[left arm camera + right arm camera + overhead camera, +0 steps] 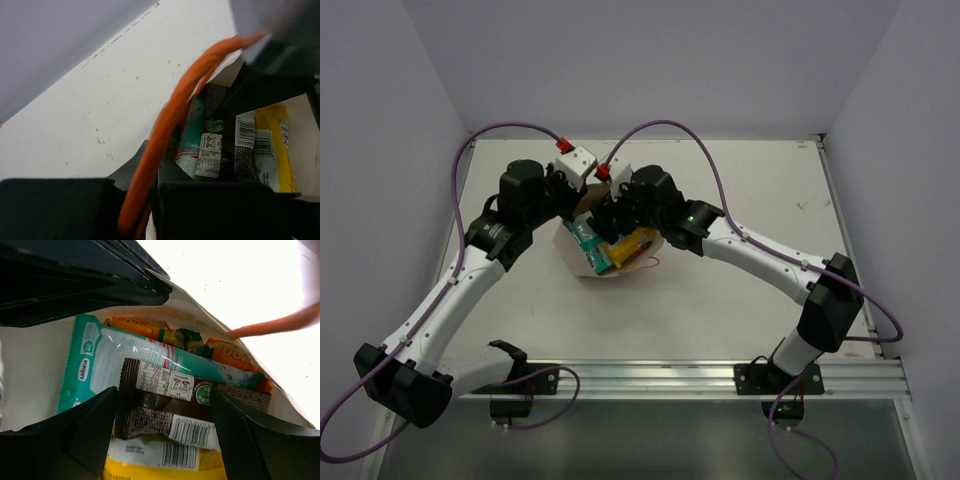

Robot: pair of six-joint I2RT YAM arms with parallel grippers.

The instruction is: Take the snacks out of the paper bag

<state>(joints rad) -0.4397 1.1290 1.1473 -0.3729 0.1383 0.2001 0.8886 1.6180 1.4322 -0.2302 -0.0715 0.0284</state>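
The paper bag (582,264) sits mid-table with its mouth facing the arms. My left gripper (154,165) is shut on its paper rim beside an orange string handle (170,125). My right gripper (165,425) is inside the mouth, open. Its fingers (95,425) stand on either side of a dark brown bar (165,405), and the right finger overlaps the bar's right end. Under the bar lie a teal packet (100,355) and a yellow packet (150,465). Orange packets (135,326) and a green one (187,337) sit deeper in. The overhead view shows the teal (590,245) and yellow (632,248) packets.
The white table (740,180) has a metal rail (720,378) along its near edge. Grey walls close in the back and both sides. Purple cables (670,130) arch over both arms behind the bag. The second orange handle (275,325) crosses the bag's near rim.
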